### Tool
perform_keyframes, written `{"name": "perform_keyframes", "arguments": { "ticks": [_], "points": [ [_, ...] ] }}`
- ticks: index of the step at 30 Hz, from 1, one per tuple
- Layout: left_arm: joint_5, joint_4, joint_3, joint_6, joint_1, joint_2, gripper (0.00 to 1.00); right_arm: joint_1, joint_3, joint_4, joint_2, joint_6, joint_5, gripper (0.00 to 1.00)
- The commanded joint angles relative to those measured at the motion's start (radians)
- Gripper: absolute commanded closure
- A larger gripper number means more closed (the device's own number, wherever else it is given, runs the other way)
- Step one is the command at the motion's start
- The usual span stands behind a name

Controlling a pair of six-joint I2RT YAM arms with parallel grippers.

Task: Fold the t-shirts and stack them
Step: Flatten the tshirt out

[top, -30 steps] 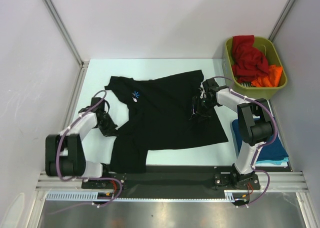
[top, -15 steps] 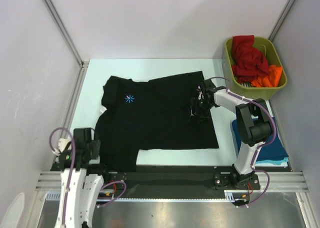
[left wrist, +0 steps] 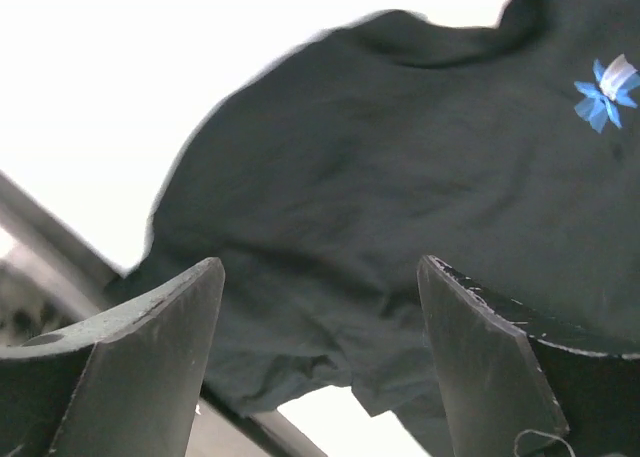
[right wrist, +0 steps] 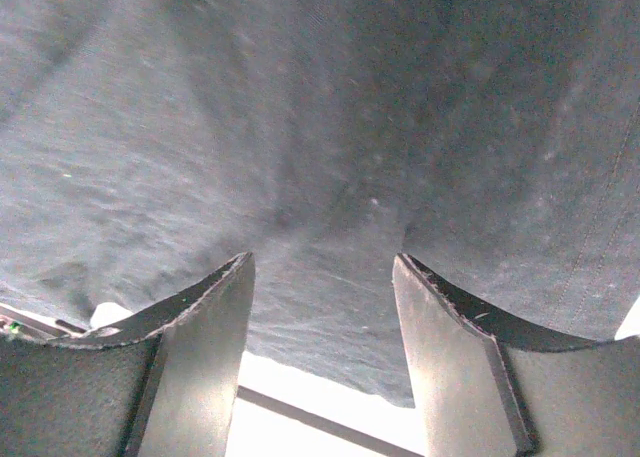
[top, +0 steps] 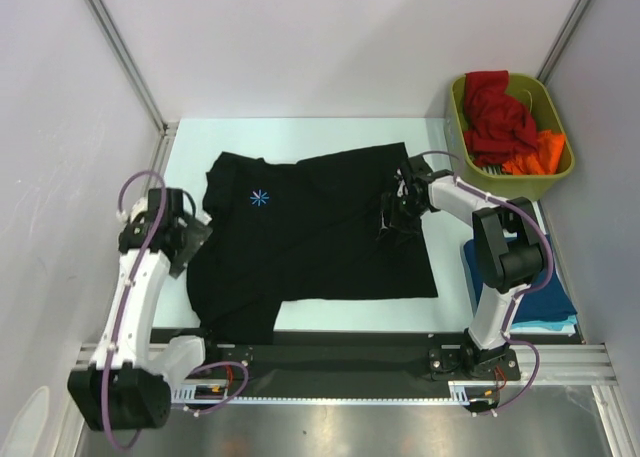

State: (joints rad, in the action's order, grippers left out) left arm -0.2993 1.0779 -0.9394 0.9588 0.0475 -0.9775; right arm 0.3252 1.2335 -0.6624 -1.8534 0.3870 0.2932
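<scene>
Pale table [top: 300, 137], black t-shirt [top: 320, 242] spread flat, blue starburst chest print [top: 260, 198]

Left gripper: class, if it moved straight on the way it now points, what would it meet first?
Probably the black t-shirt, lying directly ahead of the open left gripper; how far is unclear.

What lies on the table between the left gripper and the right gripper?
The black shirt, spread out, fills the stretch from the left gripper to the right gripper. The top view shows it.
</scene>
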Motion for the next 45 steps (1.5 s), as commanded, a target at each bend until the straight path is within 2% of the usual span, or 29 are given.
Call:
{"name": "perform_keyframes", "arguments": {
  "ticks": [1,5,6,7,8,12,16,18,23,27,32,39,41,42,43,45],
  "points": [
    [0.178,-0.289,-0.068,-0.354,0.006,-0.128,0.16,-0.002,0.073,-0.009,-0.004,-0.011,-0.016,0.36],
    [0.235,-0.41,-0.249,-0.52,0.017,-0.347,0.19,-0.005,0.159,0.004,-0.03,0.018,-0.029,0.36],
    [0.245,-0.459,-0.278,-0.549,0.025,-0.422,0.25,-0.006,0.176,0.006,-0.033,0.023,-0.032,0.37],
    [0.27,-0.481,-0.307,-0.593,0.044,-0.469,0.43,-0.006,0.194,0.009,-0.052,0.027,-0.037,0.39],
    [0.287,-0.493,-0.341,-0.609,0.06,-0.51,0.47,-0.011,0.219,0.012,-0.065,0.032,-0.042,0.39],
    [0.292,-0.515,-0.536,-0.653,0.107,-0.717,0.5,-0.014,0.367,0.024,-0.139,0.021,-0.086,0.44],
    [0.319,-0.555,-0.625,-0.693,0.141,-0.877,0.53,-0.026,0.504,0.032,-0.234,0.013,-0.109,0.64],
    [0.359,-0.59,-0.665,-0.693,0.153,-0.952,0.53,-0.034,0.567,0.026,-0.288,0.012,-0.126,0.64],
    [0.426,-0.68,-0.735,-0.677,0.166,-1.093,0.38,-0.04,0.736,0.029,-0.389,-0.013,-0.147,0.63],
    [0.433,-0.642,-0.834,-0.661,0.166,-1.194,0.33,-0.043,0.857,0.009,-0.477,-0.017,-0.161,0.59],
    [0.465,-0.651,-0.858,-0.658,0.167,-1.25,0.33,-0.049,0.917,0.024,-0.549,-0.005,-0.181,0.57],
    [0.581,-0.636,-0.906,-0.654,0.17,-1.331,0.37,-0.061,1.0,0.032,-0.622,0.006,-0.186,0.57],
    [0.588,-0.639,-0.92,-0.647,0.17,-1.354,0.44,-0.064,1.012,0.033,-0.641,0.01,-0.192,0.57],
    [0.579,-0.641,-0.927,-0.638,0.17,-1.36,0.51,-0.066,1.021,0.04,-0.645,0.016,-0.195,0.54],
    [0.553,-0.656,-0.935,-0.631,0.175,-1.363,0.69,-0.067,1.024,0.046,-0.652,0.021,-0.203,0.54],
    [0.548,-0.703,-0.926,-0.599,0.184,-1.353,0.78,-0.071,1.029,0.064,-0.668,0.032,-0.209,0.54]
  ]
}}
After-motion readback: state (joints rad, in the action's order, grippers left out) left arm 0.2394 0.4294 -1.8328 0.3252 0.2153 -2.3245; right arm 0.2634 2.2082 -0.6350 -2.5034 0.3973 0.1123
